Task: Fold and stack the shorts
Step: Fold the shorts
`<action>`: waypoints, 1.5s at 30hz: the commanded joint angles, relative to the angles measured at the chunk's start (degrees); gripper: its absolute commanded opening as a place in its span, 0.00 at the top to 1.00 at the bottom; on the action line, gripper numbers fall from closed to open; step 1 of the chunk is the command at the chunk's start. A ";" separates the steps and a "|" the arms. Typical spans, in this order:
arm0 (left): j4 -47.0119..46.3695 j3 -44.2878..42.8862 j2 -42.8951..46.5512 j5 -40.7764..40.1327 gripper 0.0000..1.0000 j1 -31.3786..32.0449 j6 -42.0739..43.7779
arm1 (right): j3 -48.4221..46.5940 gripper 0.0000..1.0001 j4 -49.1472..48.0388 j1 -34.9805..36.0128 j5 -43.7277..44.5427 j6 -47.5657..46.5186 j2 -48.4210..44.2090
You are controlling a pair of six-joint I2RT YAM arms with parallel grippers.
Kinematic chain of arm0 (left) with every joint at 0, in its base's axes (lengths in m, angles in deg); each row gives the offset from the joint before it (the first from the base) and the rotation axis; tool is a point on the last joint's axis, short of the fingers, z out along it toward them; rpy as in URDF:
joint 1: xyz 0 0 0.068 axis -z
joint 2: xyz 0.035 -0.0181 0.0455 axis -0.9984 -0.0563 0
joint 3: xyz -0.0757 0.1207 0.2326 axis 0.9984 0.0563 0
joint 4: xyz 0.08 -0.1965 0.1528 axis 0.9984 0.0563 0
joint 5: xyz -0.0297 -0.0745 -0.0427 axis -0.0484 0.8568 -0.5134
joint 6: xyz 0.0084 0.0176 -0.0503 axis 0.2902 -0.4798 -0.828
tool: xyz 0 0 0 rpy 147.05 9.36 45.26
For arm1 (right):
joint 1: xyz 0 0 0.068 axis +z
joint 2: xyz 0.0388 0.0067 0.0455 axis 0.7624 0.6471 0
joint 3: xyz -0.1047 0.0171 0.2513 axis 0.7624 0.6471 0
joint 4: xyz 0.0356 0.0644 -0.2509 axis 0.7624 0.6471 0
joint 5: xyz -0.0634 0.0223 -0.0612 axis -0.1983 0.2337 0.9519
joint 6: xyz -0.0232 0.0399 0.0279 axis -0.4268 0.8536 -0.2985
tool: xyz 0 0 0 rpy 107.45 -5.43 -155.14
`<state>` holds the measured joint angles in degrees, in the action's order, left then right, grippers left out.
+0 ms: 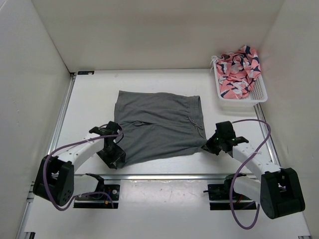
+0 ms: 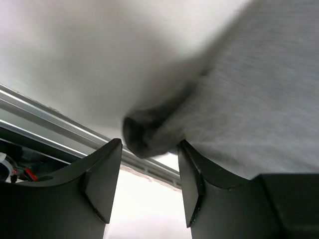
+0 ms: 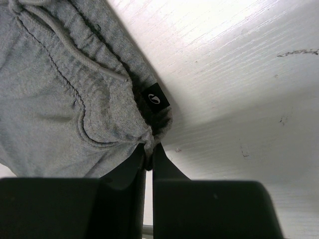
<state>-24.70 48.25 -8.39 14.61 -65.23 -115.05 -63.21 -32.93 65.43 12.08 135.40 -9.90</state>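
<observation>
The grey shorts [image 1: 159, 124] lie spread flat mid-table, waistband and drawstring [image 1: 197, 124] to the right, legs to the left. My right gripper [image 1: 211, 145] is at the near right waistband corner. In the right wrist view it [image 3: 148, 157] is shut on that gathered corner of the shorts [image 3: 75, 99], beside a small black label [image 3: 157, 98]. My left gripper [image 1: 115, 155] is at the near left leg corner. Seen from the left wrist, it [image 2: 148, 172] stands open, and the dark rolled corner of the shorts [image 2: 144, 133] lies just past its fingertips [image 2: 103, 179].
A white basket [image 1: 260, 94] holding pink patterned cloth [image 1: 239, 69] stands at the back right. A metal rail [image 1: 174, 176] runs along the table's near edge, close under the left gripper. White walls enclose the left, back and right sides.
</observation>
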 commanded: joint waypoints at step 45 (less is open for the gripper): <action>6.49 -69.35 -37.54 -15.11 0.90 -14.24 18.51 | -57.69 1.00 22.21 -0.19 14.39 -16.15 31.18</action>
<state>-19.15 -14.99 -41.37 4.86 -77.60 -100.32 -113.78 -13.39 65.73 20.75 122.77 15.13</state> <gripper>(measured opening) 0.148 0.027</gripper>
